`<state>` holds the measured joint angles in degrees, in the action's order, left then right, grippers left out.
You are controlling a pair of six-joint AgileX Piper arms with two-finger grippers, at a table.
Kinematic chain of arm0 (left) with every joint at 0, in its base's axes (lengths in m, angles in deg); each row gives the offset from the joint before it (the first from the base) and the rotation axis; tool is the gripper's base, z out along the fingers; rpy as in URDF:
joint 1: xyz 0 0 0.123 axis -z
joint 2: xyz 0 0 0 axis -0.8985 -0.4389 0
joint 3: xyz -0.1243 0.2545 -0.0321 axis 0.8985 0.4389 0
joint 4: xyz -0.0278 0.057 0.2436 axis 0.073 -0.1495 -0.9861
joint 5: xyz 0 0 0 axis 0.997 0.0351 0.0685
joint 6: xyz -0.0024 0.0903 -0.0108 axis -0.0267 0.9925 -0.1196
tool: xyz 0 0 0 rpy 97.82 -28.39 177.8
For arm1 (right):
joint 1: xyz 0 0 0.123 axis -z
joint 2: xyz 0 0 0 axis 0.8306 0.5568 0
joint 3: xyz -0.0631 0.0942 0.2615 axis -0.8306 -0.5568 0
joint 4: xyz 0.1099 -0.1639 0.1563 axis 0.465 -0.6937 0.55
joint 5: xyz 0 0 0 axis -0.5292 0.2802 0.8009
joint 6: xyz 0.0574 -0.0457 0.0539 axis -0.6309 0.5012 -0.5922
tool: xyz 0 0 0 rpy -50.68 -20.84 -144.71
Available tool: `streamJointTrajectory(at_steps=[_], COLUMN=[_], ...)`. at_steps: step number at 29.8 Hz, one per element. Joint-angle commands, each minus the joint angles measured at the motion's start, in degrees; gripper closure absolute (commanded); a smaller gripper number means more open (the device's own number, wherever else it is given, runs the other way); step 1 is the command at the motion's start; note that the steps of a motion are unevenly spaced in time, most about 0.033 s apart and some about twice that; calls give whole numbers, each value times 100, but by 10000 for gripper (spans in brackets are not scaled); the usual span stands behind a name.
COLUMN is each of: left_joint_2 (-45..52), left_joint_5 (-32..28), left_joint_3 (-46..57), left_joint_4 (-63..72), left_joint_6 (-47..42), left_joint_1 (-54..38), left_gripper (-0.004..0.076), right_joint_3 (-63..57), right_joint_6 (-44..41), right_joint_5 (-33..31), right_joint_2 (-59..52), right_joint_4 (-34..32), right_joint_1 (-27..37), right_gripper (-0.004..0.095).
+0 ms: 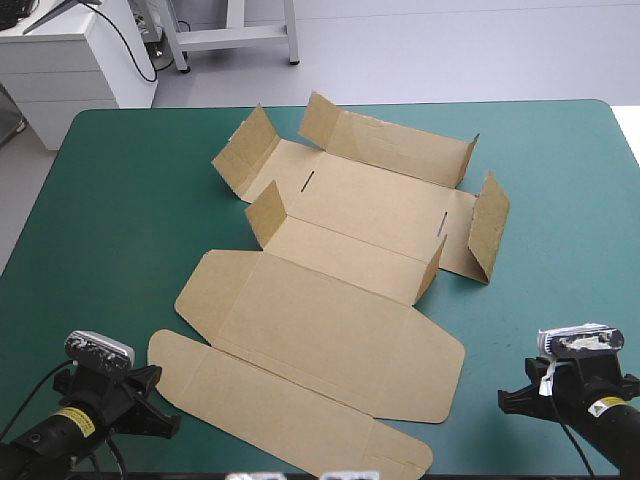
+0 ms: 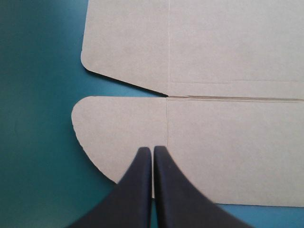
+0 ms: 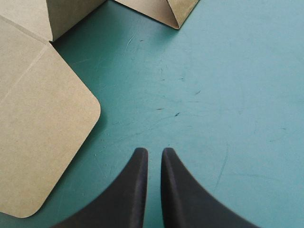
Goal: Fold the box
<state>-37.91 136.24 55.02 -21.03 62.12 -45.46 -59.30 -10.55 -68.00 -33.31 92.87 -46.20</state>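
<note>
**Left wrist view: jaws together over near flap (image 2: 122,130), box (image 1: 330,290) mostly flat**

My left jaws are pressed together and my right jaws slightly open, holding nothing. The right jaws are over bare tabletop (image 1: 560,200), beside a rounded box corner. The box lies mid-tabletop with its far walls (image 1: 395,145) half raised. Risk, as I judge it: nudging the flap could slide the whole sheet and drop those walls.

The box (image 1: 330,290) lies on the table (image 1: 560,170), left gripper (image 2: 152,151) over its flap, right gripper (image 3: 154,153) beside it
</note>
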Motion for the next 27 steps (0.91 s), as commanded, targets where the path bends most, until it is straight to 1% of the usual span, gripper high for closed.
streamJointTrajectory(at_steps=[1, 11, 14, 18, 20, 24, 27], left_joint_2=[-50, -50, -50, -50, -50, -50, -50], left_joint_5=[-340, -340, -340, -340, -340, -340, -340], left_joint_3=[-133, -133, -133, -133, -133, -133, -133], left_joint_4=[74, 74, 74, 74, 74, 74, 74], left_joint_6=[10, -3, -15, -15, -15, -15, -15], left_joint_1=[31, 31, 31, 31, 31, 31, 31], left_gripper=[731, 731, 731, 731, 731, 731, 731], right_joint_3=[159, 186, 388, 903, 1229, 2031, 2611], right_joint_6=[45, 45, 45, 32, -131, -294, -294], right_joint_5=[252, 244, 244, 268, 134, -259, -391], right_joint_2=[24, 24, 24, 135, 337, 1003, 1569], right_joint_4=[110, 122, 147, 169, 169, 328, 593], right_joint_1=[-17, -17, -17, -17, -17, -17, -17], right_gripper=[821, 821, 821, 821, 821, 821, 821])
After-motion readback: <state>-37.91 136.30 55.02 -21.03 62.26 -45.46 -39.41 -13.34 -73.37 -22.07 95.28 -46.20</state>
